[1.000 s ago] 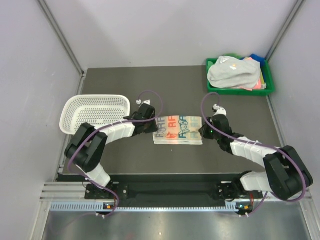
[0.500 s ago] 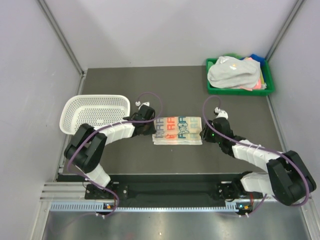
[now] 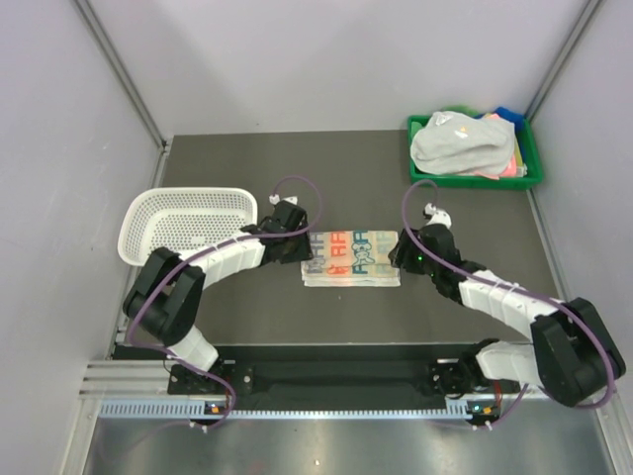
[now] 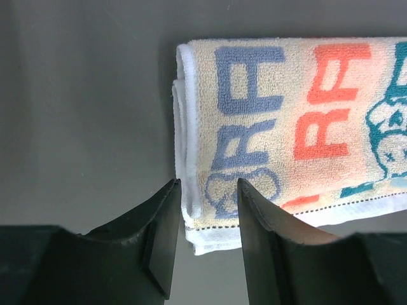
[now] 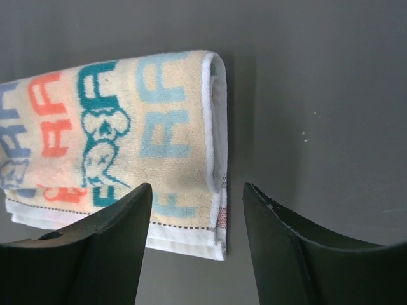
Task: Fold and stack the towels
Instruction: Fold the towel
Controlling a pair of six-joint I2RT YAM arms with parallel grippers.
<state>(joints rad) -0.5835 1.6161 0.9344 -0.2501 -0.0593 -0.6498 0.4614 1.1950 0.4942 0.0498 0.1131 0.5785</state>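
A folded towel point(image 3: 352, 257), white with coloured letters, lies flat in the middle of the table. My left gripper point(image 3: 300, 243) is at its left end. In the left wrist view the left gripper point(image 4: 207, 184) is open, its fingers straddling the towel's point(image 4: 299, 121) near corner without pinching it. My right gripper point(image 3: 399, 253) is at the towel's right end. In the right wrist view the right gripper point(image 5: 197, 187) stands partly open above the folded edge of the towel point(image 5: 127, 127). More towels lie heaped at the back right, a grey-white one point(image 3: 457, 142) on top.
The green tray point(image 3: 473, 182) holding the heap stands in the back right corner, with pink-orange point(image 3: 510, 164) and blue point(image 3: 507, 114) cloth showing under the grey-white towel. A white perforated basket point(image 3: 188, 223) sits at the left, just behind my left arm.
Both grippers have opened and let go of the lettered towel's ends. The towel has stayed in place, folded, and both arms have shifted only slightly.
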